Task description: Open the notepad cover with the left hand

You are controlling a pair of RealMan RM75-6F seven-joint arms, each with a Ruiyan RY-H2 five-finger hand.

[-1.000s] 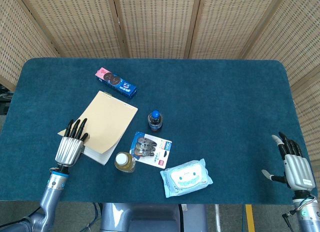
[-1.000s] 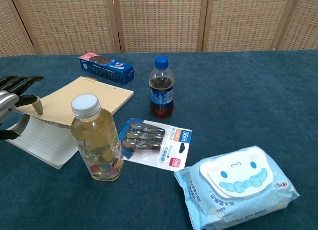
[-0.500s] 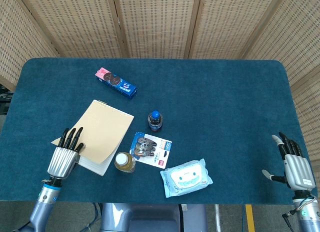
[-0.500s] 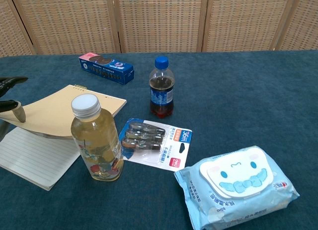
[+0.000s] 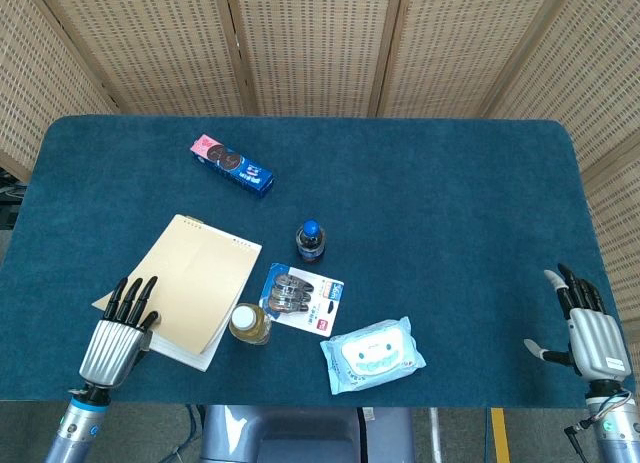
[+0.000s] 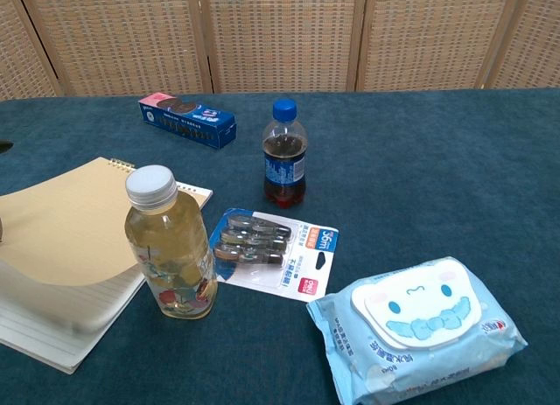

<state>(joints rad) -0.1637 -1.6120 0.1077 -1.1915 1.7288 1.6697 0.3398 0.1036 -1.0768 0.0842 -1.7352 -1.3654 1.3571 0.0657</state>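
The notepad (image 5: 190, 288) lies at the table's front left, its tan cover (image 6: 66, 234) lifted and bowed above the lined pages (image 6: 48, 331). My left hand (image 5: 115, 335) is at the pad's near-left corner, its fingers lying on the cover's edge and the thumb beside it, holding the cover up. In the chest view that hand is almost wholly beyond the left border. My right hand (image 5: 590, 328) hovers at the table's front right corner, fingers spread and holding nothing, far from the pad.
A tea bottle (image 6: 170, 247) stands right against the pad's right side. Nearby are a clip pack (image 6: 271, 247), a cola bottle (image 6: 284, 156), a wipes pack (image 6: 416, 326) and a cookie box (image 6: 186, 118) behind the pad.
My left hand has drawn back toward the table's front edge, dragging the notepad with it. The cover now bows over more of the pages. The right hand has stayed still.
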